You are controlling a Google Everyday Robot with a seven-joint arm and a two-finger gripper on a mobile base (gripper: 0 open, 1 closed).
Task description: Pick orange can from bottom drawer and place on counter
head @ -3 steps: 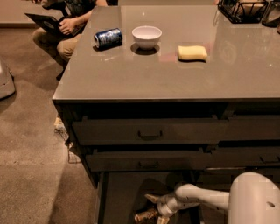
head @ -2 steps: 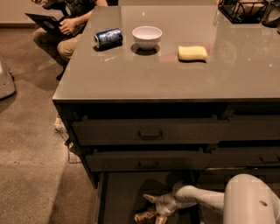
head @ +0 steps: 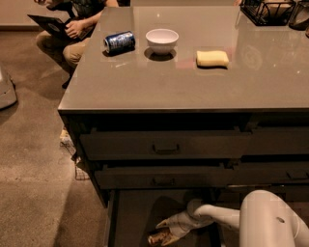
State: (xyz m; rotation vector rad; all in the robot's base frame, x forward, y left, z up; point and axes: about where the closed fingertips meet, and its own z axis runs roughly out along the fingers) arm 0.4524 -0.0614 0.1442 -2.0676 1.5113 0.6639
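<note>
The orange can (head: 156, 238) lies on its side on the dark floor of the open bottom drawer (head: 130, 217), near the lower edge of the camera view. My gripper (head: 164, 232) is down inside the drawer, reaching left from my white arm (head: 217, 214). It is open, with one pale finger (head: 162, 223) just above the can and the can close against the jaws. The counter (head: 164, 82) spans the top of the cabinet above.
On the counter stand a dark blue can (head: 119, 42) lying on its side, a white bowl (head: 161, 40) and a yellow sponge (head: 212, 58). A black wire basket (head: 268, 10) sits at the back right. Two shallower handled drawers (head: 165, 148) are above. A seated person (head: 67, 29) is at the far left.
My arm has shifted slightly left over the drawer. The gripper stays at the orange can, which has not moved.
</note>
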